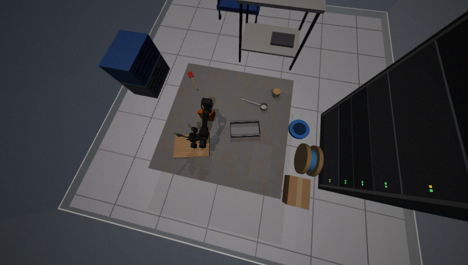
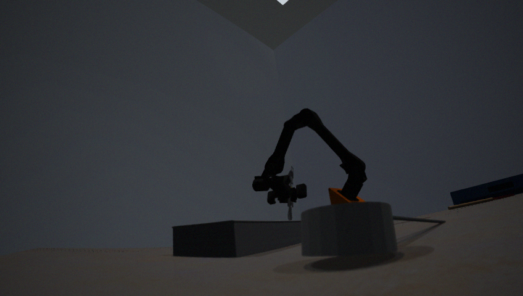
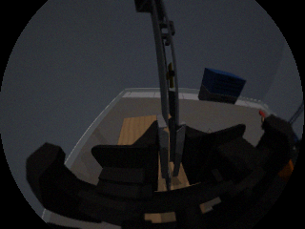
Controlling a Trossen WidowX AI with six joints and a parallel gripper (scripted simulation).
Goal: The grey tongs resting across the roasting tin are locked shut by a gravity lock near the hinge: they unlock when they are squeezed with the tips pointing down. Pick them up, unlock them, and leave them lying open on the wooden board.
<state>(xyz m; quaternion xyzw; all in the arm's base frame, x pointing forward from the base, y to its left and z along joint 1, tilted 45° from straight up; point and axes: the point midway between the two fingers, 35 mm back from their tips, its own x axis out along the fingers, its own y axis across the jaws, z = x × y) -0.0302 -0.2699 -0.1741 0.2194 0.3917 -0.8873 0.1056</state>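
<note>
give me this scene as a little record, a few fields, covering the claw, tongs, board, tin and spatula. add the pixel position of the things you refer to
claw: shut on the tongs [image 1: 179,134] [image 2: 290,212] [image 3: 164,91]
tongs: raised off the surface, roughly upright in the exterior view
board: wooden board [image 1: 184,150] [image 3: 135,130], partly under the arm from above
tin: roasting tin [image 1: 244,136] [image 2: 203,240], apart from the board
spatula: red-headed spatula [image 1: 190,74] [image 3: 262,114], lying beyond the arm's base
lock: cannot tell

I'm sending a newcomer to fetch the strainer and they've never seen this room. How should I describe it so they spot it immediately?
Find the big grey mat on the tiled floor, then the roasting tin near its middle. Between that tin and the small round tan-topped object lies the strainer, the only thing there with a round bowl on a long thin handle.
</note>
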